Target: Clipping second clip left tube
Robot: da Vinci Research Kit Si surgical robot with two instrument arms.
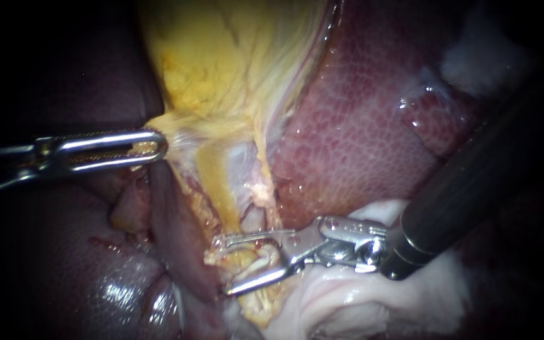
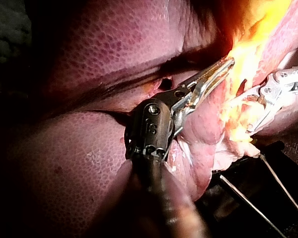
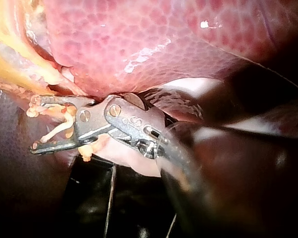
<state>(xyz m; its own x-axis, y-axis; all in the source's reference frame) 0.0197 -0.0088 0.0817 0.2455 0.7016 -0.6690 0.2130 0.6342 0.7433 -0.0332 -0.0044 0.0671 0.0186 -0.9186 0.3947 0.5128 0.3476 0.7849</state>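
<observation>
Jaws of your right instrument (image 1: 225, 265) stand wide astride the tube (image 1: 254, 259), which lies between them; seat it deep and square before closing, while your left instrument (image 1: 158, 147) clamps tissue (image 1: 190, 131) taut.

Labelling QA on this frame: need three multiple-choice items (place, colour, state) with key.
1. The right instrument has its jaws: A clear of all tissue; B astride the pale tube; C out of view.
2. Tissue at the tip of the left instrument is: A yellow; B green; C black.
3. The right instrument's jaws are: A shut together; B hidden; C open.
Key: 1B, the pale tube lies between them; 2A, yellow tissue meets the tip; 3C, a gap shows between them.
</observation>
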